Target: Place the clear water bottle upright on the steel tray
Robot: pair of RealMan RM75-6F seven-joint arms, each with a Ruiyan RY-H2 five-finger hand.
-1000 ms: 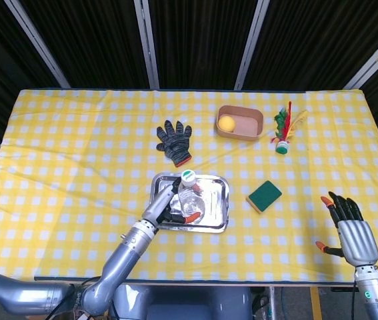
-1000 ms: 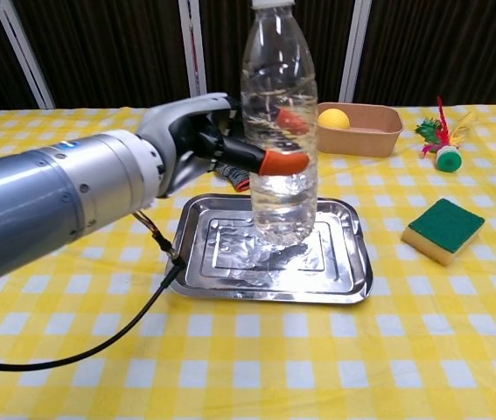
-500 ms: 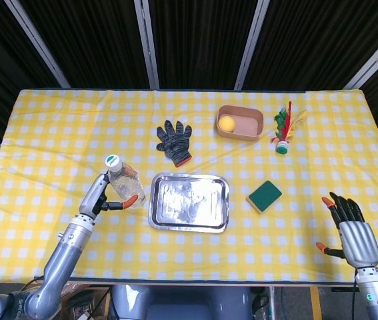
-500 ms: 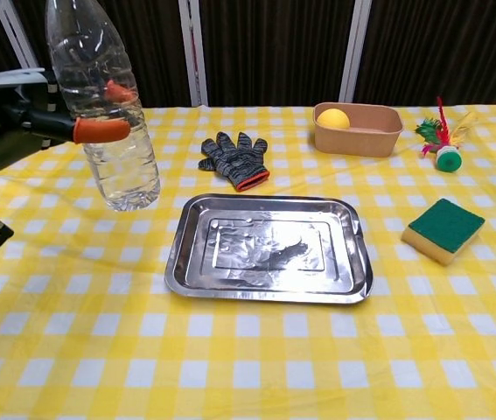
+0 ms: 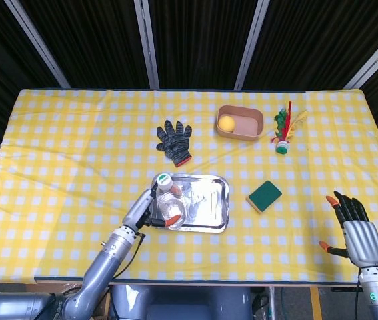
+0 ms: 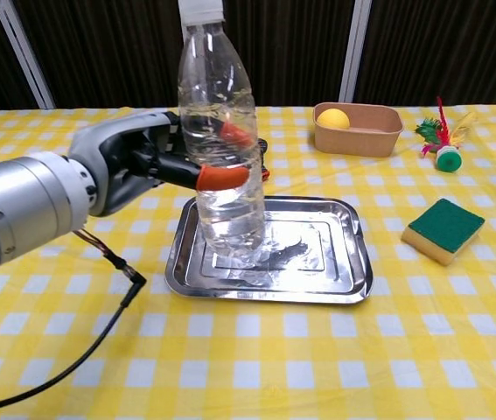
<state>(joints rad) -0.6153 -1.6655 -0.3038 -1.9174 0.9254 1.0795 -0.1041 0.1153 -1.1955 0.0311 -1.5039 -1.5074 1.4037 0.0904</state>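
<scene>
My left hand (image 6: 138,162) grips the water bottle (image 6: 221,166) upright over the tray's (image 6: 317,280) left end — my right hand (image 5: 359,233) hangs open, fingers spread, holding nothing.

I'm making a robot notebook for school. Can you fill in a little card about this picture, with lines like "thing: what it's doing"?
left robot hand: grips the clear water bottle around its middle
bottle: upright, white cap on top, some water inside, over the left part of the tray; I cannot tell if its base touches
steel tray: shiny, lying flat on the yellow checked tablecloth
right robot hand: open, holding nothing, at the table's right edge
green sponge: right of the tray
dark glove: behind the tray
yellow ball: in the tan bowl
</scene>
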